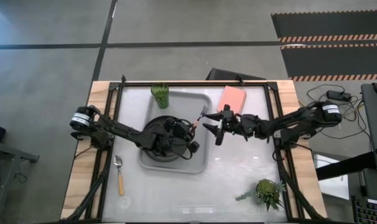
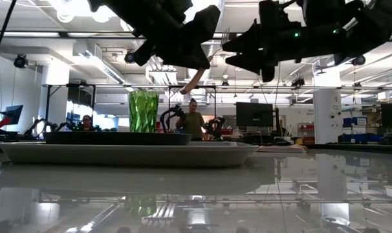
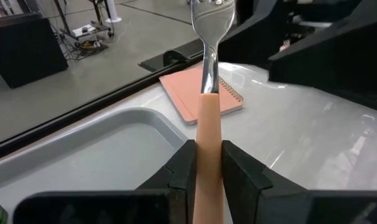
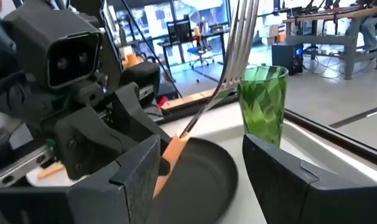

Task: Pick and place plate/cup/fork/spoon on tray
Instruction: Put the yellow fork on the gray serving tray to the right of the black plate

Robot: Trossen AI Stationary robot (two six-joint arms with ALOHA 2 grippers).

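Observation:
My left gripper (image 1: 190,129) is shut on the orange-handled fork (image 1: 201,116), held up over the right part of the light-grey tray (image 1: 201,163). The black plate (image 1: 152,151) lies on the tray under my left arm. The green cup (image 1: 160,94) stands upright in the tray's far left corner. The spoon (image 1: 119,174) lies flat on the table left of the tray. My right gripper (image 1: 213,129) is open just right of the fork, level with my left gripper in the low view (image 2: 251,48), and touches nothing. My left gripper pinches the fork's orange handle (image 3: 208,140) between its two fingers (image 3: 241,177), which lie along the handle. It comes from the table's left, slanting. The fork is lifted clear of the tray and tilted: its tines (image 3: 212,12) point up and away, and the handle's free end (image 2: 193,83) pokes out below.
A salmon-pink pad (image 1: 232,98) lies on the table beyond the tray's far right corner. A small green plant (image 1: 267,193) stands at the near right. Black frame rails (image 1: 195,83) run along the table's edges. People sit in the room behind (image 2: 193,120).

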